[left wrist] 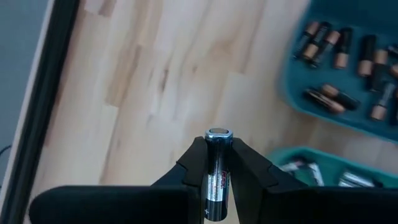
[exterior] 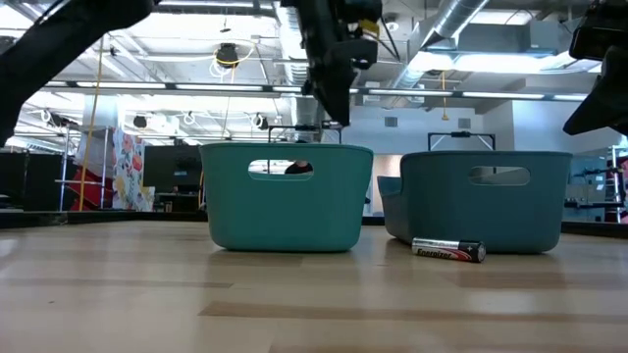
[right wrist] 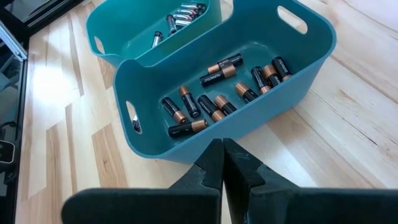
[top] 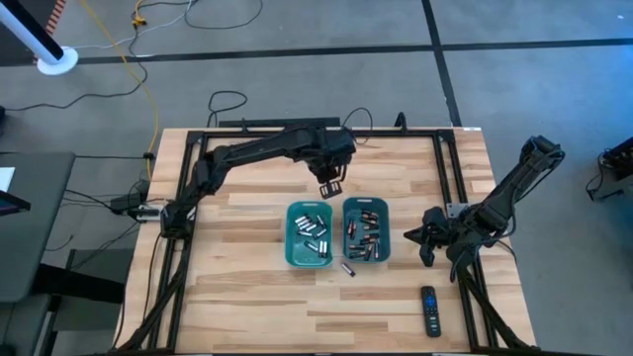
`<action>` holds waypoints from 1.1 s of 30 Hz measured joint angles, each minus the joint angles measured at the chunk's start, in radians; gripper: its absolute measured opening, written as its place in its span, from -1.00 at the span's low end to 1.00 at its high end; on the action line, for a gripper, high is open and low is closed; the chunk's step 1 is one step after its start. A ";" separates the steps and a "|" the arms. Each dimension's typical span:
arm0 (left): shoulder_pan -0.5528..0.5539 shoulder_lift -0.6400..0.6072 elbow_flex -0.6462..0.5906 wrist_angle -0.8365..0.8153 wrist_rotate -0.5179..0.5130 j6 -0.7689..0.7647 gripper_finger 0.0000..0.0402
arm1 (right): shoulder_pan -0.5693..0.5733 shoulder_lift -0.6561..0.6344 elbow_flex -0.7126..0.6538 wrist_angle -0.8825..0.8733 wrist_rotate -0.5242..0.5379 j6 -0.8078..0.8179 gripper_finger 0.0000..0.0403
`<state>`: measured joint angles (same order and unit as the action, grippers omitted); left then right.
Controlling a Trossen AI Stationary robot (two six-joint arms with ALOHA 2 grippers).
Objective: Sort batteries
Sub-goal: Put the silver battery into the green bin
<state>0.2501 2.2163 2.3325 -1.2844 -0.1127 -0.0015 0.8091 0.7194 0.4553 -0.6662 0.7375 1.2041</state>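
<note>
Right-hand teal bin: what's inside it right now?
The right-hand teal bin holds about a dozen dark batteries with copper-coloured ends, lying loose on its floor. The near wall hides a strip of floor in the right wrist view, so more may sit there.

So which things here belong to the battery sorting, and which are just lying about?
Part of the job:
- battery held in the left tool
- loose battery on the table
- left bin of silvery batteries
- right bin of copper-ended batteries

Lying about:
- remote control
- right tool, shut, waiting
</note>
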 joint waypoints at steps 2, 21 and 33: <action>-0.021 -0.007 0.000 -0.016 0.000 -0.013 -0.81 | 0.000 0.000 0.000 0.000 0.000 0.000 -0.86; -0.238 -0.044 -0.360 0.131 -0.006 -0.222 -0.81 | 0.000 0.000 0.000 -0.001 0.000 0.000 -0.86; -0.274 -0.306 -0.884 0.511 0.001 -0.487 -0.81 | 0.000 0.000 0.000 -0.001 0.000 0.000 -0.86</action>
<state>-0.0242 1.9103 1.4481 -0.7730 -0.1115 -0.4888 0.8089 0.7193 0.4553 -0.6675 0.7372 1.2041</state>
